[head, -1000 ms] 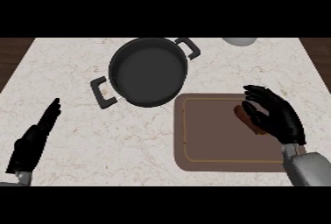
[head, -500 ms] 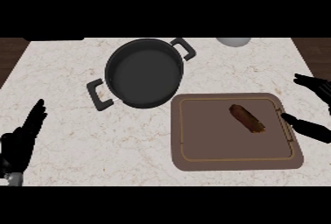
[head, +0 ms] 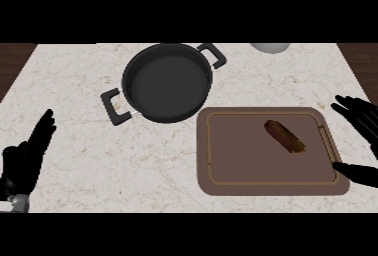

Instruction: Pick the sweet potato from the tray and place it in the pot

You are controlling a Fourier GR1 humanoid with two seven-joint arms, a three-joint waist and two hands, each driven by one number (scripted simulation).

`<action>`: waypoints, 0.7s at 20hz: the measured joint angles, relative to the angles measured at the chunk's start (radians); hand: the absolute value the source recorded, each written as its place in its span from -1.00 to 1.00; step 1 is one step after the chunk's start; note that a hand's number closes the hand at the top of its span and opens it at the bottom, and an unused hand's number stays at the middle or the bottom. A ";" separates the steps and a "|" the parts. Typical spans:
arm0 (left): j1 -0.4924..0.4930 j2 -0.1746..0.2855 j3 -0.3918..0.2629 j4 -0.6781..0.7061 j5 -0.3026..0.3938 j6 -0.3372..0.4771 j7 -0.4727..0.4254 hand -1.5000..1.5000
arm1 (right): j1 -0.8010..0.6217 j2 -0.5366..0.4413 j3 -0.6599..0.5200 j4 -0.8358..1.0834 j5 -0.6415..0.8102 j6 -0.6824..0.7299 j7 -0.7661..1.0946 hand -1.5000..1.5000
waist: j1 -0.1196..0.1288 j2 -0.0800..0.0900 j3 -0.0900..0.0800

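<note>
The right hand [head: 360, 119], spread and empty, hovers at the tray's [head: 258, 189] right edge; the sweet potato [head: 285, 136] lies on the tray, untouched. The reach seems in hand: next, move inward and curl round it, then cross to the pot [head: 168, 82].

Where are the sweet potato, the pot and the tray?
sweet potato [head: 284, 136], head view, middle of its body.
pot [head: 166, 82], head view, bare inside bottom.
tray [head: 236, 165], head view, bare floor.

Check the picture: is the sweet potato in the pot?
No, the sweet potato lies on the tray, outside the empty pot.
</note>
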 measured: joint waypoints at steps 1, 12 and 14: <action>-0.004 -0.004 -0.002 0.004 -0.005 0.001 0.001 0.00 | -0.014 -0.005 0.018 -0.030 0.029 0.032 0.059 -1.00 | 0.002 0.001 0.000; -0.022 -0.006 -0.002 -0.023 -0.012 -0.019 0.028 0.00 | -0.214 0.026 0.246 -0.108 0.255 0.524 0.609 -1.00 | 0.037 0.006 -0.002; -0.018 -0.016 -0.006 -0.034 -0.017 -0.012 0.036 0.00 | -0.256 0.065 0.279 -0.095 0.261 0.622 0.683 -1.00 | 0.036 0.006 -0.001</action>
